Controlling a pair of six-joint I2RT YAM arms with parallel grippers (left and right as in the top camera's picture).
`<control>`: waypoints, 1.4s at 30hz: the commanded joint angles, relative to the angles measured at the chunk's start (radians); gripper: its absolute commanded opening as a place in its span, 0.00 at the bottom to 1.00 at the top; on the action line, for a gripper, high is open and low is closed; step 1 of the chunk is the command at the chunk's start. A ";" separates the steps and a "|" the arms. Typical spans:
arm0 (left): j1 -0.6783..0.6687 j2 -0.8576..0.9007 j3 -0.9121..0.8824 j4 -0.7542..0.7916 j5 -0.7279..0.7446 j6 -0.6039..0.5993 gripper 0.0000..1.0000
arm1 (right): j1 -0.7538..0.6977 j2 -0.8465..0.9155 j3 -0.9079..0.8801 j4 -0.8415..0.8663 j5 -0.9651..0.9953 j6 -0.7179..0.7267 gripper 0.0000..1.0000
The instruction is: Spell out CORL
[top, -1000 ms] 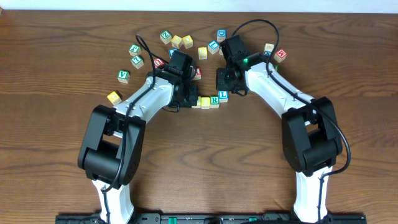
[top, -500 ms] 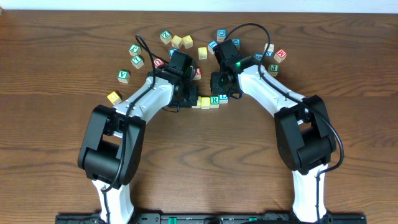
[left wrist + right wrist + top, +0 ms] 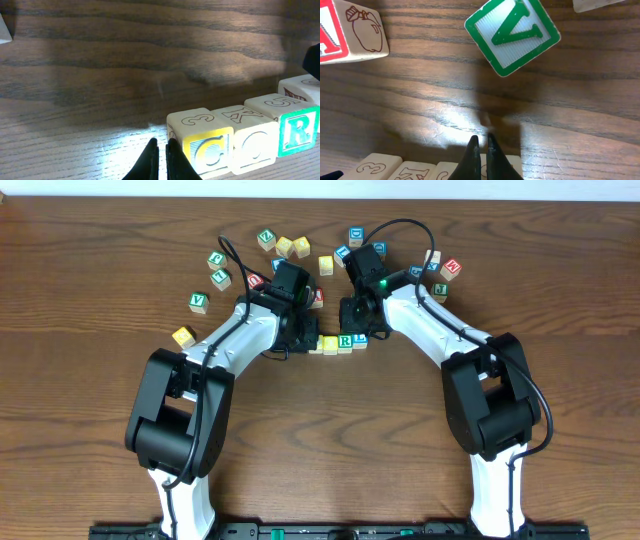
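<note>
Far left on the wooden table (image 3: pixel 90 380), from overhead: a loose yellow cube (image 3: pixel 183 336), well apart from the row.

Further right, the left gripper (image 3: pixel 161 154), jaws pressed together on nothing, tips down at the table just beside the C cube (image 3: pixel 207 150). One dark finger (image 3: pixel 176 161) overlapping that cube's lower left corner in the wrist view. Touching or merely in front of it, hard to tell from this angle.

Then the row itself, near the table's middle, cube against cube:
- C cube, yellow-faced.
- O cube (image 3: pixel 254 145), also yellowish, washed out by glare.
- R cube (image 3: pixel 299 131), green on white.

All three upright, letters toward the left wrist camera.

At the row's right end, the L cube (image 3: pixel 359 336), blue, partly tucked under the right arm from overhead and set a little higher in the picture than the R cube. A slight bend in the line there.

Over that end, the right gripper (image 3: pixel 481 147), jaws likewise closed and empty, tips low at the back edge of the row.

Beyond those tips in the right wrist view:
- A green V cube (image 3: pixel 512 32), tilted, apart from the row.
- At the picture's left edge, a red A cube (image 3: pixel 347 32) with an apple drawn on its side.

Far right from overhead, a red-faced cube (image 3: pixel 452 269) among other loose cubes, well apart from the row.
</note>
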 commanded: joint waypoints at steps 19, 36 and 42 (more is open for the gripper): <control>-0.002 0.012 -0.008 0.002 0.011 -0.002 0.07 | 0.010 0.014 -0.006 -0.027 -0.012 0.009 0.01; -0.002 0.012 -0.008 0.002 0.011 -0.002 0.08 | 0.000 0.003 0.005 -0.008 -0.033 0.008 0.01; -0.002 0.012 -0.008 0.002 0.011 -0.001 0.08 | -0.047 -0.063 0.028 -0.014 -0.033 0.008 0.01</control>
